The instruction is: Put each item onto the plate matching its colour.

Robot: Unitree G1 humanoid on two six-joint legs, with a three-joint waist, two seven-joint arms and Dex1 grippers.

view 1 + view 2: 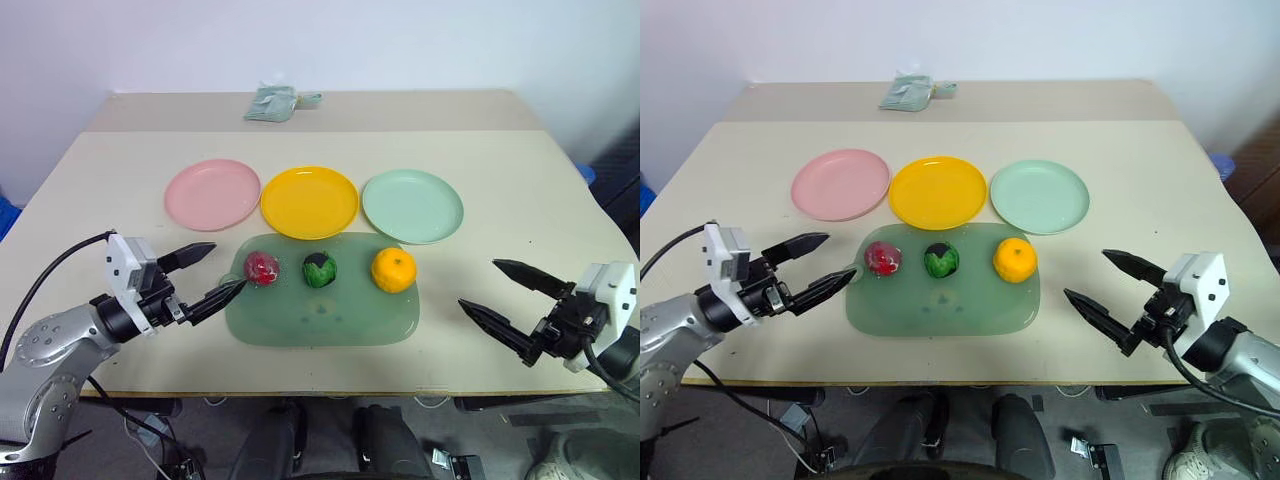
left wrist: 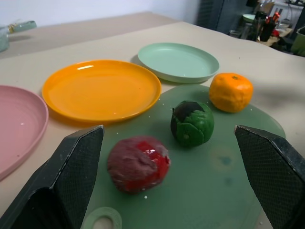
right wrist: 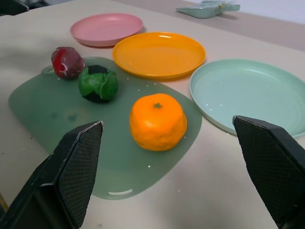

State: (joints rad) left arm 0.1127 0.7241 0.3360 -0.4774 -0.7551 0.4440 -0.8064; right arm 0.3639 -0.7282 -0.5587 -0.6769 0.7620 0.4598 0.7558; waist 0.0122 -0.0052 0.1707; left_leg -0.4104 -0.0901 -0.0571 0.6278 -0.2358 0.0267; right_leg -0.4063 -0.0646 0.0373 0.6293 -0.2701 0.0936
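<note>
Three round pieces lie in a row on a translucent green board (image 1: 300,320): a glossy red one (image 1: 261,267) at the left, a green-and-black one (image 1: 320,270) in the middle, an orange one (image 1: 394,270) at the right. Behind the board stand a pink plate (image 1: 212,194), a yellow plate (image 1: 309,202) and a mint green plate (image 1: 412,206), all bare. My left gripper (image 1: 206,275) is open just left of the red piece, holding nothing. My right gripper (image 1: 505,290) is open to the right of the board, holding nothing.
A crumpled pale green packet (image 1: 274,102) lies at the far edge of the beige table (image 1: 520,190). Bare tabletop stretches on both sides of the plates and board. The table's front edge runs just below my grippers.
</note>
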